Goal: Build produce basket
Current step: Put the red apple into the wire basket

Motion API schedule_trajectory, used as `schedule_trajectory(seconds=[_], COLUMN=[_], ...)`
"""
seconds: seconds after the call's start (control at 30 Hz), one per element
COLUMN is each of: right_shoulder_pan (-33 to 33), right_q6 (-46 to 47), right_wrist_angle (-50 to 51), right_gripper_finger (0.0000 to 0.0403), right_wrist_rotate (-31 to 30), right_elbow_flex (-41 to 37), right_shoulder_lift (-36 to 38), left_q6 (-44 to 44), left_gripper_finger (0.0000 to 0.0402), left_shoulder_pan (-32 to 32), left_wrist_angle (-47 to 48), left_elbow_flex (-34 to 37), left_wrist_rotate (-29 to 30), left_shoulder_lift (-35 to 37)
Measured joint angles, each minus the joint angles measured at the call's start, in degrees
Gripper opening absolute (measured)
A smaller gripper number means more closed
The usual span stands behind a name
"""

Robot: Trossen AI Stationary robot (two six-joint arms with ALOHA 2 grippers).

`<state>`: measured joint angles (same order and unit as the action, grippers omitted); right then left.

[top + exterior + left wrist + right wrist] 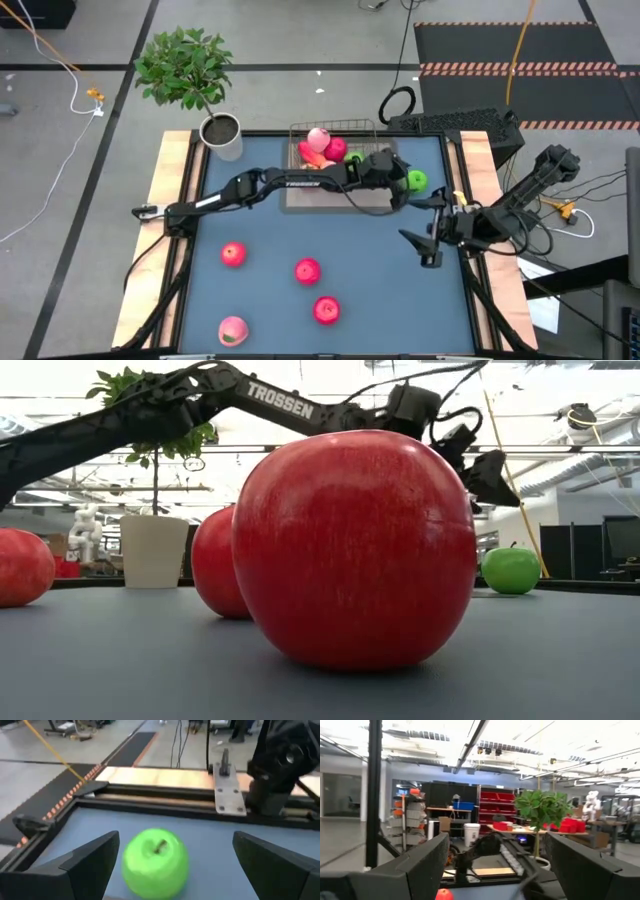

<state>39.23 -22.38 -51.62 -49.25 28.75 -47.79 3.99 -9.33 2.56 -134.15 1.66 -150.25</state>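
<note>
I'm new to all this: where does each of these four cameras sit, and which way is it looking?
High view: overhead, looking straight down on the table, both arms showing; left gripper beside the basket.
Low view: at tabletop height, looking across; a red apple fills it, left arm overhead.
Left wrist view: on the left arm, looking past its open fingers at the green apple.
Right wrist view: on the right arm, level towards the room, between open fingers.
Shared: the green apple appears in high, low and left wrist views.

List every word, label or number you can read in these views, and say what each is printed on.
"TROSSEN": white letters on the left arm, plain in the low view.
The high view shows white lettering on the same arm, too small to read.
No readable text on the produce, the basket or the table.
</note>
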Motion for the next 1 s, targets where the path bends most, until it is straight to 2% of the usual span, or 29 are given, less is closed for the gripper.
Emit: schedule_trajectory(seconds=[0.2, 0.33, 0.5, 0.73, 0.83, 1.0], right_shoulder_pan=[-0.9, -1.2, -1.1, -0.8, -0.8, -0.8], right_q6=[-2.7, -2.7, -1.8, 1.4, 3.1, 5.0], right_wrist_angle=[0.0, 0.0, 0.0, 2.3, 2.8, 3.7], right_gripper_finger=[0.0320, 0.0320, 0.0320, 0.0320, 0.0320, 0.0320], right_wrist_rotate=[0.0, 0.0, 0.0, -0.1, -0.1, 0.0], right_elbow_flex=[0.0, 0.0, 0.0, 0.0, 0.0, 0.0], right_shoulder_lift=[0.0, 0.0, 0.0, 0.0, 0.0, 0.0], left_q6=[-1.1, -3.2, -12.0, -27.1, -32.6, -38.3], left_gripper_finger=[0.0386, 0.0365, 0.0321, 0.0261, 0.0247, 0.0244], left_shoulder_pan=[4.2, 7.7, 13.2, 23.9, 27.2, 30.8], left_wrist_angle=[13.8, 27.7, 47.2, 69.6, 76.4, 83.0], left_elbow_flex=[-0.2, -0.5, -0.5, -0.4, -0.4, -0.4], left_wrist_rotate=[14.1, 19.3, 19.9, 25.7, 25.4, 19.0], left_shoulder_lift=[4.0, 9.3, 12.9, 13.3, 13.5, 13.5])
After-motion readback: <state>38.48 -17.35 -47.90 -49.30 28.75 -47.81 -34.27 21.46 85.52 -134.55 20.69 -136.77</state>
